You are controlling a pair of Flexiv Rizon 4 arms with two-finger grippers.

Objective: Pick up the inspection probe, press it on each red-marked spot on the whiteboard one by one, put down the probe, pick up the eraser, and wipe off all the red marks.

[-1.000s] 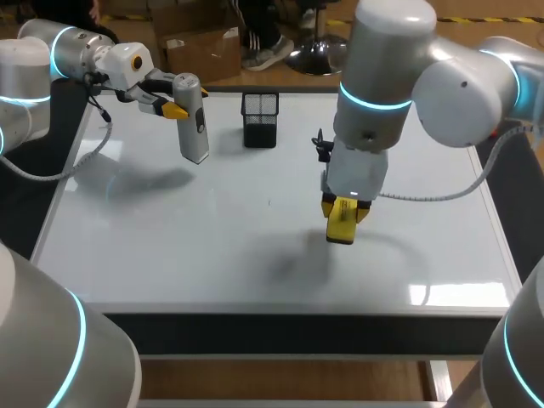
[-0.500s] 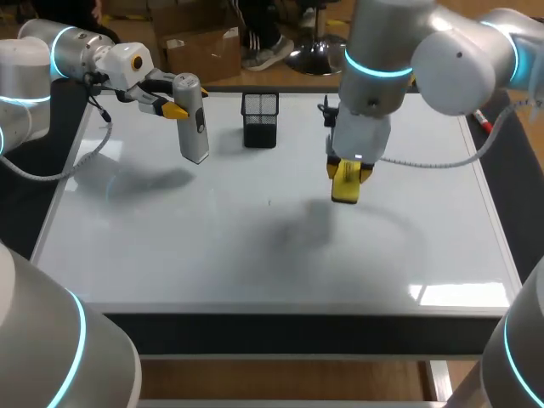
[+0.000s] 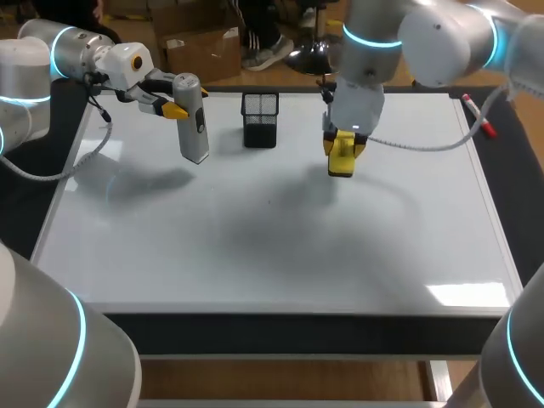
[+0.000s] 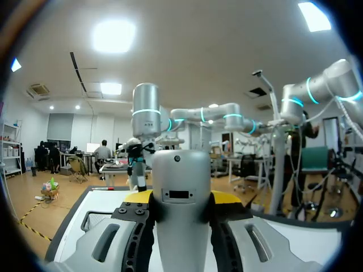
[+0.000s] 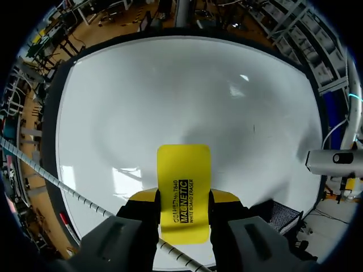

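The grey inspection probe [image 3: 193, 119] hangs upright above the whiteboard's [image 3: 255, 255] far left part, with my left gripper [image 3: 176, 104] shut on its upper half. In the left wrist view the probe [image 4: 180, 175] stands between the yellow fingertips [image 4: 138, 196]. My right gripper [image 3: 342, 140] is shut on the yellow eraser [image 3: 341, 158], held above the board's far middle. In the right wrist view the eraser [image 5: 183, 175] points down at the white surface [image 5: 170, 90]. I see no red marks on the board.
A black mesh pen cup [image 3: 259, 119] stands at the back between the two grippers, close to the eraser. A red marker [image 3: 478, 117] lies on the board's far right edge. The board's frame [image 3: 501, 246] borders it all around.
My right arm has carried the eraser away from the board's middle toward its far edge. The left arm and the probe have stayed still.
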